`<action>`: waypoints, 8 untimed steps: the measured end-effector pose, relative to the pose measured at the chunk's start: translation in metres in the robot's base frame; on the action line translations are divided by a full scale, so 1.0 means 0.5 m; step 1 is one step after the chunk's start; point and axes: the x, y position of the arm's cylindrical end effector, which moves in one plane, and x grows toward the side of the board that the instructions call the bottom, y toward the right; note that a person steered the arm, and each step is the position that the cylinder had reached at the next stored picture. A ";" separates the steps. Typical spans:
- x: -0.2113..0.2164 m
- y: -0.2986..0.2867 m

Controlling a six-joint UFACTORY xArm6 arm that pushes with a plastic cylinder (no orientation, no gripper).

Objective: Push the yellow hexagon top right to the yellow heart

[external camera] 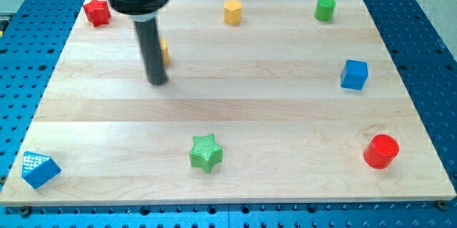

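A yellow hexagon [233, 11] sits near the top edge of the wooden board [285, 114], a little right of the middle. A second yellow block [165, 51] shows only as a sliver behind the right side of my rod, so I cannot make out its shape. My tip [156, 82] rests on the board just below and slightly left of that hidden yellow block, and well to the lower left of the yellow hexagon. The rod stands upright, with its dark mount at the view's top.
A red block [97, 12] lies at the top left, a green cylinder [325, 8] at the top right, and a blue cube [354, 74] at the right. A red cylinder [380, 151] sits at the lower right, a green star [206, 152] at the bottom centre, and a blue triangle [39, 169] at the bottom left corner.
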 end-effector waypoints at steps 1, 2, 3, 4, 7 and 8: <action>-0.080 -0.021; -0.117 0.130; -0.098 0.214; -0.047 0.266; -0.338 0.540; -0.349 0.448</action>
